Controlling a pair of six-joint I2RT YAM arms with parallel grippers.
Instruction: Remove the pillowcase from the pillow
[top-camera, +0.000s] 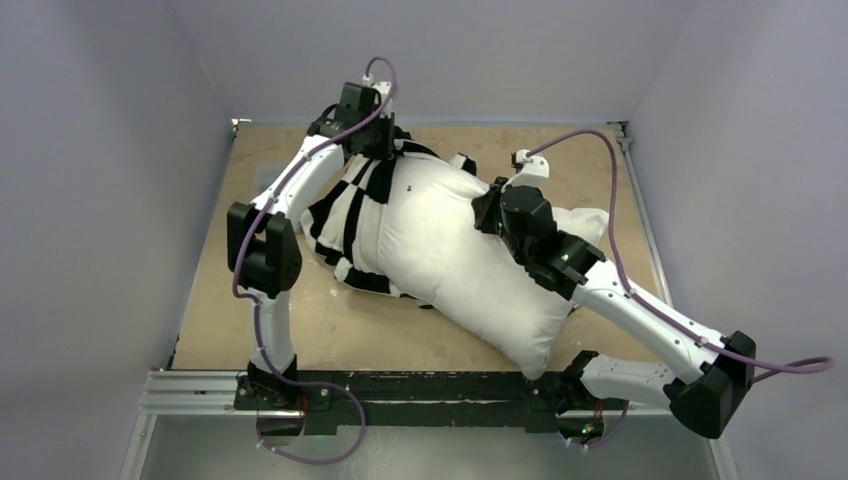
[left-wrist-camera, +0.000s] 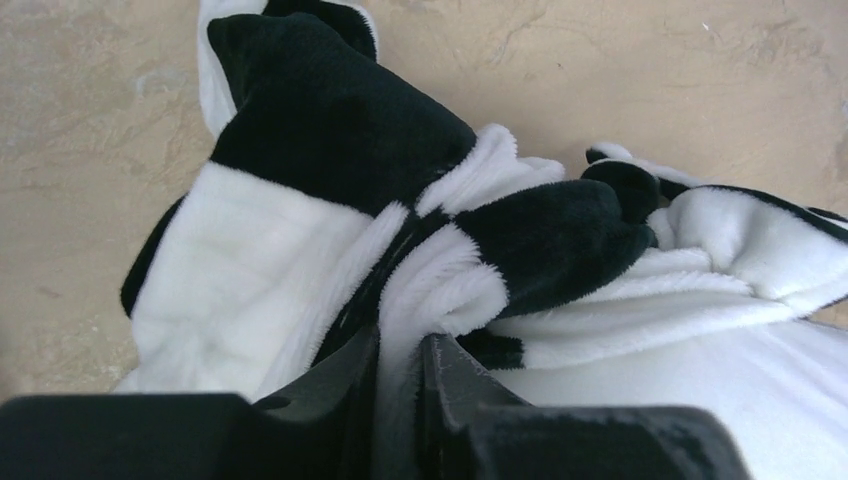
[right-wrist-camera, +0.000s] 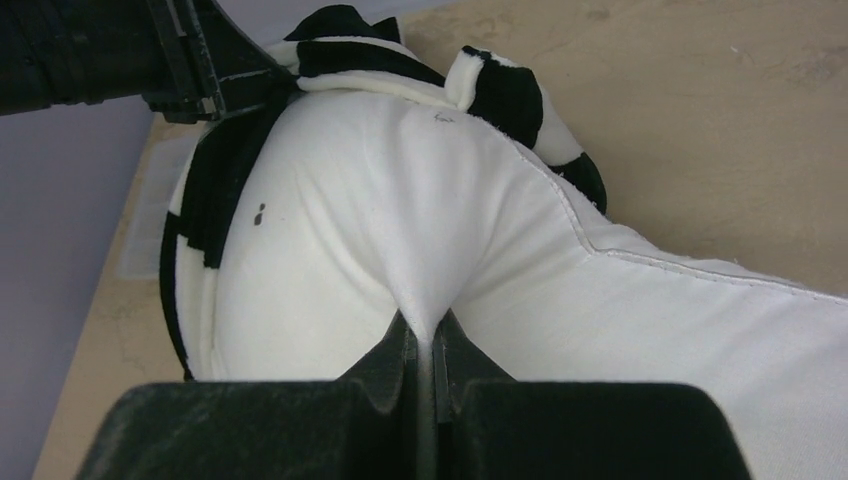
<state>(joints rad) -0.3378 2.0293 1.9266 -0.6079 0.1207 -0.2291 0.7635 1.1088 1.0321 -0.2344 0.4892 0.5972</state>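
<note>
Pillow position: pillow (top-camera: 470, 270) lies diagonally on table (top-camera: 300, 335), more than half of it bare, with its near corner pointing toward the arm bases.
Pillowcase position: pillowcase (top-camera: 352, 215) covers only the pillow's far-left end, bunched there in rumpled folds.
Left gripper: left gripper (left-wrist-camera: 400, 352) sits at the pillow's far-left end, fingers pinched tight on one fold of checkered plush.
Right gripper: right gripper (right-wrist-camera: 422, 345) sits on the pillow's upper face toward its far side, fingers closed on a small tented pinch of white cloth.
Risk, right hold: the pinch is thin. A hard pull from the left would likely slip it free, and the pillow would then drag along with the cover.
Risk, left hold: only one fold is held. The rest of the cover's mouth may snag on the pillow's far corner and bind instead of sliding off.
Risk, fabric: strain falls on the pinched white cloth near the piped seam (right-wrist-camera: 640, 258), so stretching is possible.
Overhead view only: the whole layout, the extent of bare pillow, and the reach of both arms.
Left wrist view only: the grip on the plush, which the arm hides from overhead.
Right wrist view only: the tented pinch, the seam, and small dark marks (right-wrist-camera: 259, 213) on the pillow beside the cover's edge.
</note>
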